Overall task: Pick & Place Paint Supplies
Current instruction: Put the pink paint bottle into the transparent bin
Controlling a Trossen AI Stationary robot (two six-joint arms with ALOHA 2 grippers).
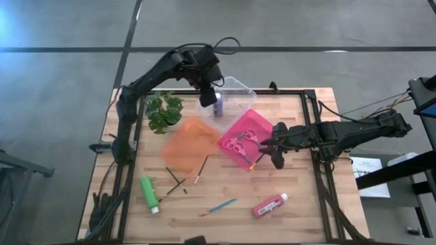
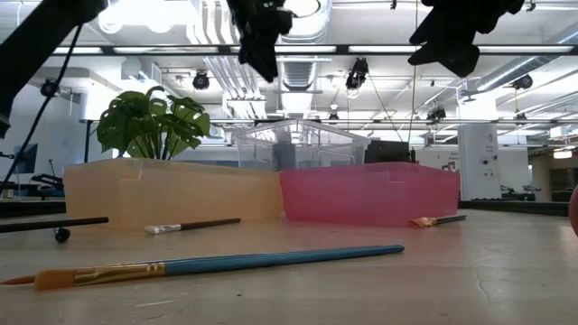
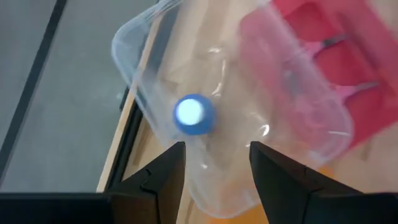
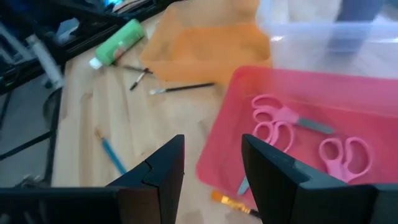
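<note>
Left gripper [image 1: 209, 97] hangs over the clear tray [image 1: 240, 87] at twelve o'clock on the table, fingers apart and empty, and the blue-purple bottle [image 3: 192, 115] stands upright inside the tray directly below it, white cap up. From here the clean move looks like a straight lift, keeping both fingers off the cap so the bottle doesn't tip. The arm reaches in from the table's ten o'clock side, wrist bent down. Right gripper [image 1: 271, 148] is moving at three o'clock, above the near edge of the pink tray [image 1: 233, 134], jaws parted, holding nothing; the scissors [image 4: 285, 123] lie in that tray. Green bottle [image 1: 149, 194] lies at seven o'clock, red bottle [image 1: 270, 205] at five, brushes [image 1: 178, 181] scattered between
</note>
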